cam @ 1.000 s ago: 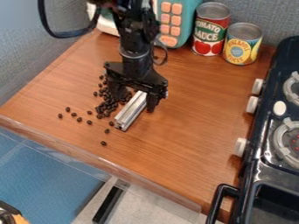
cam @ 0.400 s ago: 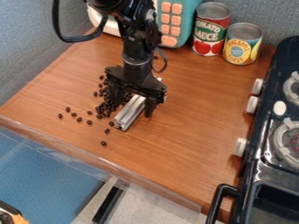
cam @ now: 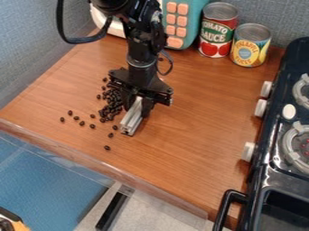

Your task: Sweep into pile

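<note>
- Left of centre, the gripper (cam: 137, 111) clasps the bar (cam: 131, 120) between its fingers.
- Bar's long axis: near to far, far end angled slightly right.
- Beans (cam: 109, 109) lie left.

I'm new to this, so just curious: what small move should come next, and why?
Probably lift the metal bar slightly: the pincer grips it beside the main cluster of dark beans, and stray beans lie beyond that cluster, still unswept.

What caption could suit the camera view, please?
Black WidowX gripper clasping a silver metal bar beside clustered and stray black beans.
</note>
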Motion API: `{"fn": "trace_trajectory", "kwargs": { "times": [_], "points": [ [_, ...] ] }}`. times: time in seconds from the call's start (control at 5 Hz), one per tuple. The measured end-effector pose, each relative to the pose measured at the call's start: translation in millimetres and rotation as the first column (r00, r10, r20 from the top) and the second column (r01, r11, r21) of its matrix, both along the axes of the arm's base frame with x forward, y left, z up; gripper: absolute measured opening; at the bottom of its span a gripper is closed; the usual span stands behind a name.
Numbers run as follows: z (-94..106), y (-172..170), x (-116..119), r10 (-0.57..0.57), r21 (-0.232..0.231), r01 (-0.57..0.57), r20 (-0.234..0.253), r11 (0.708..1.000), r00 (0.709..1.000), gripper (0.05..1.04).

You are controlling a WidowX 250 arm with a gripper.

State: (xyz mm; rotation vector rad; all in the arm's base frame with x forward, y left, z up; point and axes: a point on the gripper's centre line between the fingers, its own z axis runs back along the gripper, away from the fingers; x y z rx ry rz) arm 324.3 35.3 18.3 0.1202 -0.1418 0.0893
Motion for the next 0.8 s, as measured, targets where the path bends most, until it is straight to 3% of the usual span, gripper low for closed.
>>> {"fn": "trace_trajectory", "kwargs": {
  "times": [0.2, 0.6, 0.8],
  "points": [
    [-0.8, -7.5, -3.9, 0.031, -0.037, -0.032, -0.024, 0.999, 0.999, 0.373],
    [48.3, -51.6, 21.8, 0.120, -0.195, -0.114, 0.017, 0.974, 0.993, 0.373],
    [67.0, -67.8, 34.7, 0.188, -0.246, -0.175, 0.030, 0.953, 0.982, 0.373]
  ]
}}
